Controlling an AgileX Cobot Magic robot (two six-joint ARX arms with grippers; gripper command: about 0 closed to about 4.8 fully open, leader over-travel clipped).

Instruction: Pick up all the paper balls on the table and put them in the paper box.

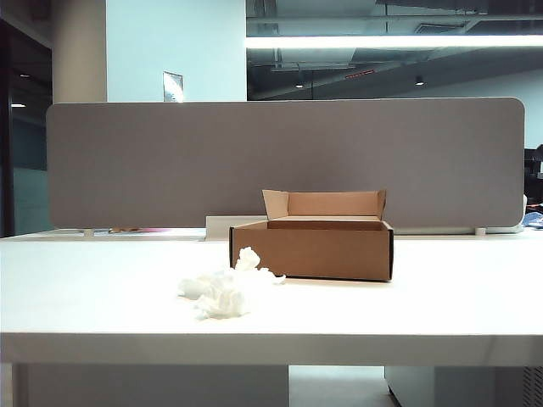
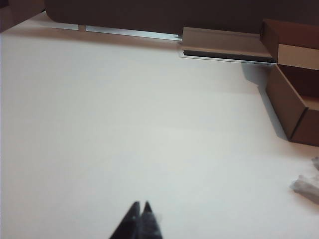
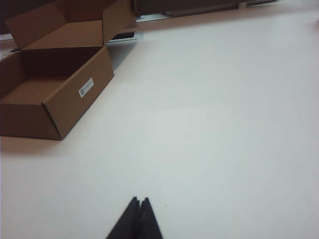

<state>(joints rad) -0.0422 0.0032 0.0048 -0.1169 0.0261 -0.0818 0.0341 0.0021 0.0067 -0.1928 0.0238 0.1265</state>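
Note:
Several crumpled white paper balls (image 1: 222,288) lie heaped on the white table (image 1: 407,305), just in front of the left corner of the brown paper box (image 1: 312,246). The box stands open with its flaps upright, and the right wrist view shows its inside (image 3: 35,89) bare. One paper ball (image 2: 306,184) shows at the edge of the left wrist view, near the box (image 2: 294,99). My left gripper (image 2: 141,205) is shut on nothing, over bare table well short of the balls. My right gripper (image 3: 139,200) is shut too, empty, over bare table apart from the box. Neither gripper appears in the exterior view.
A grey fabric divider panel (image 1: 280,161) runs along the back of the table. A low white tray-like object (image 1: 222,227) sits behind the box, seen again as the low tray (image 2: 224,45) in the left wrist view. The table's thick front edge (image 1: 271,348) faces the exterior camera.

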